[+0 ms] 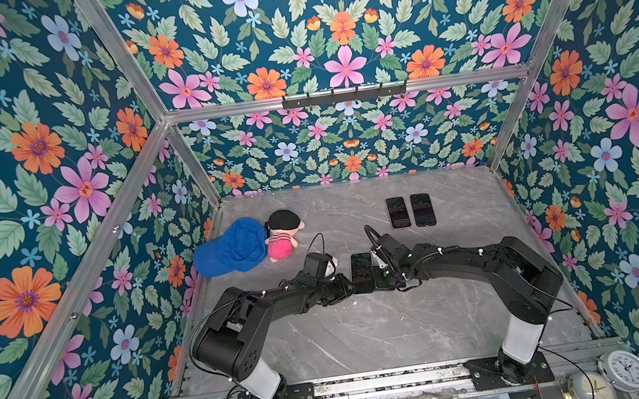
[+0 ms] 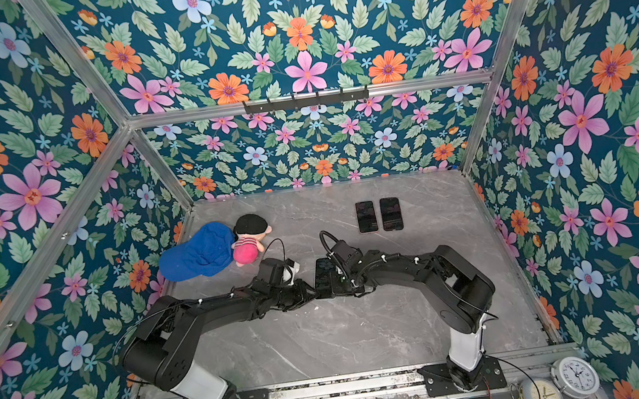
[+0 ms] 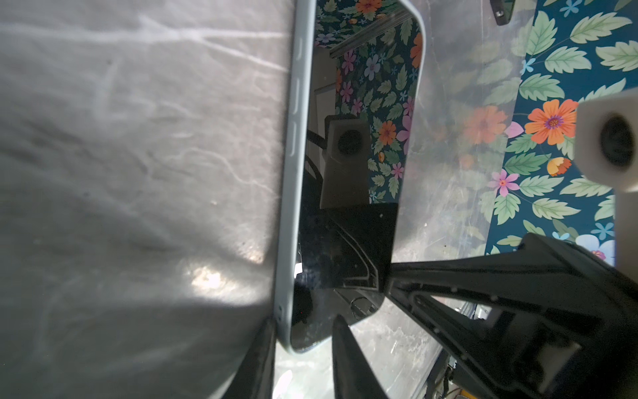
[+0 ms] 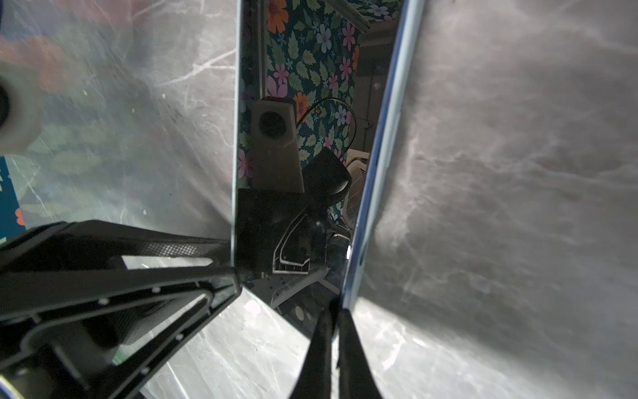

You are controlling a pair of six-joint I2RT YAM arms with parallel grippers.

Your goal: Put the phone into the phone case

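Left hand (image 3: 303,352) clamps phone (image 3: 345,103) corner | right hand (image 4: 336,331) pinches phone case (image 4: 376,155) rim — hidden from above

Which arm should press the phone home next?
Probably right: the right gripper is shut at the edge of the phone, while the left gripper grips the phone case corner, steadying it.

even bright light, wrist views shadowed (blurred edges)

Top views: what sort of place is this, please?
Probably a robot test cell, not a home: an aluminium frame holds flower-print walls, left arm and right arm stand on a rail before the table, and phones, cap and doll lie as props.
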